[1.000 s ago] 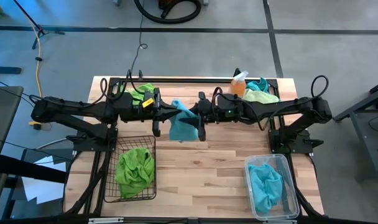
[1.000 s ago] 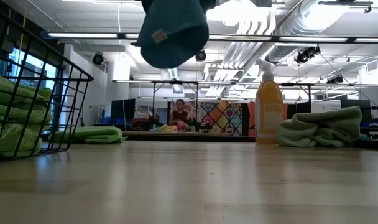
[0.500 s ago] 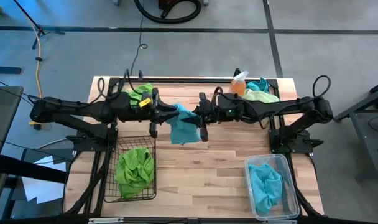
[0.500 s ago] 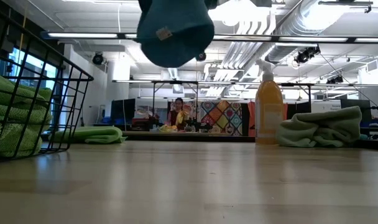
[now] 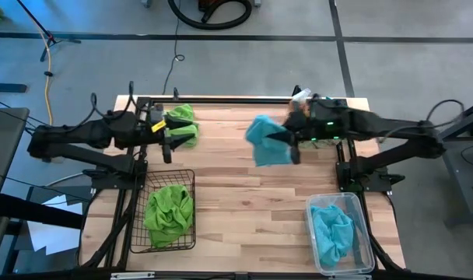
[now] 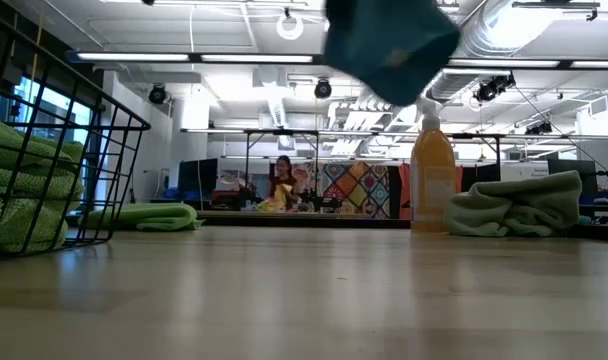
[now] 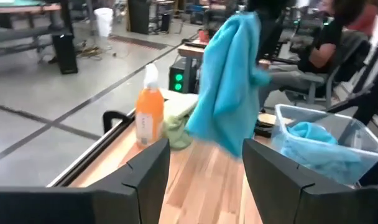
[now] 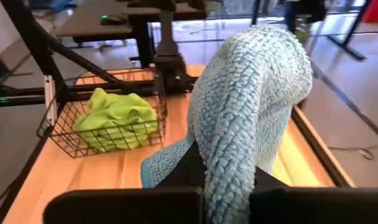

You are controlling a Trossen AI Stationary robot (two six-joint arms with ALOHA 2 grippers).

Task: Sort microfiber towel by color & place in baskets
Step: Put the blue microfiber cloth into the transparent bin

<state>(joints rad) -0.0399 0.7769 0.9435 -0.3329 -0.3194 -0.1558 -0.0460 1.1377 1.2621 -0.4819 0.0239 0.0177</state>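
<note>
Landmark: the black wire basket (image 5: 171, 210), at the near left of the tabletop (image 5: 244, 210); all places are given from it.
Left claw (image 5: 168, 140): mine, hovering just beyond the wire basket's far edge, fingers (image 7: 148, 171) spread apart, nothing between them.
Loose green towel (image 5: 182, 123): on the tabletop beyond the wire basket, at the far rail, right by my left claw.
Wire basket contents: one lime green towel (image 5: 169, 214) bunched inside; also seen through the mesh from my right wrist (image 8: 114, 118).
Turquoise towel in transit (image 5: 265, 140): to the right of the wire basket and farther back, hanging in the air clear of the tabletop.
Right claw (image 5: 292, 141): mine, clamped tight on that turquoise towel, which drapes over it in my right wrist view (image 8: 251, 118).
Orange spray bottle (image 6: 432, 178): upright, far right of the wire basket, at the back edge.
Towel heap (image 6: 514, 205): pale green, just right of the bottle.
Clear plastic basket (image 5: 366, 233): level with the wire basket, at the near right corner, holding one turquoise towel (image 5: 332, 232).
</note>
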